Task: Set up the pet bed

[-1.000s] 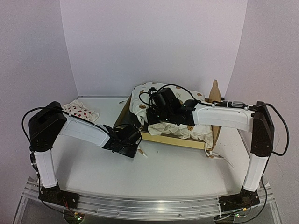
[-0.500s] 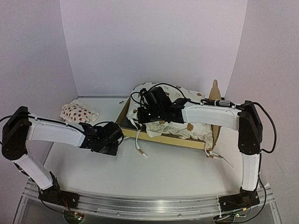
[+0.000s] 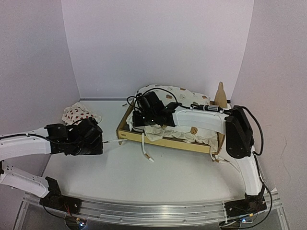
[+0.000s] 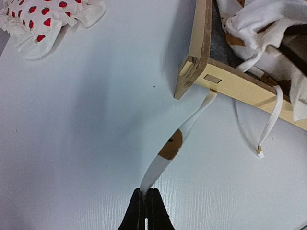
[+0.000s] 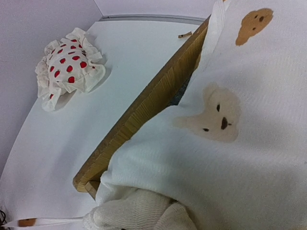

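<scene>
The pet bed [image 3: 168, 142] is a light plywood frame in the middle of the table, its headboard [image 3: 220, 96] at the right end. A cream bear-print cushion [image 3: 192, 98] lies bunched inside it. My left gripper [image 3: 98, 141] is left of the bed's near left corner [image 4: 199, 52] and shut on a cushion tie [image 4: 170, 146], which runs taut from under that corner to the gripper [image 4: 145, 191]. My right gripper [image 3: 139, 120] is at the bed's left end, buried in cushion folds [image 5: 230, 158]. Its fingers are hidden beside the side rail [image 5: 144, 108].
A small white pillow with red strawberries [image 3: 79, 114] lies at the back left, also seen in the wrist views [image 4: 43, 17] [image 5: 72, 72]. Another loose tie [image 3: 146, 153] trails over the front rail onto the table. More ties [image 3: 223, 160] hang off the bed's right corner.
My left arm has drawn back to the left, pulling the tie out straight. My right gripper has slid left along the bed with the cushion.
</scene>
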